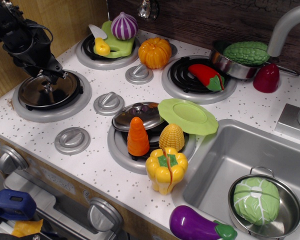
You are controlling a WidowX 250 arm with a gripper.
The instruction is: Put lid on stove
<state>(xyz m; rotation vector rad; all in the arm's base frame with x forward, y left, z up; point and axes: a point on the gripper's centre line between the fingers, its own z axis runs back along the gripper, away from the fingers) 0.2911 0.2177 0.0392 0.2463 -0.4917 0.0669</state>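
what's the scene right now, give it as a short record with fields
lid: flat steel lid lying on the front-left burner
stove: white speckled cooktop with four coil burners
gripper: black gripper just above the lid's knob; open or shut cannot be told
front-right burner: domed lid, carrot, corn
green plate: tilted over that burner's edge
back burners: onion on back-left, red pepper on back-right
sink: pot holding cabbage
task state: lid appears placed
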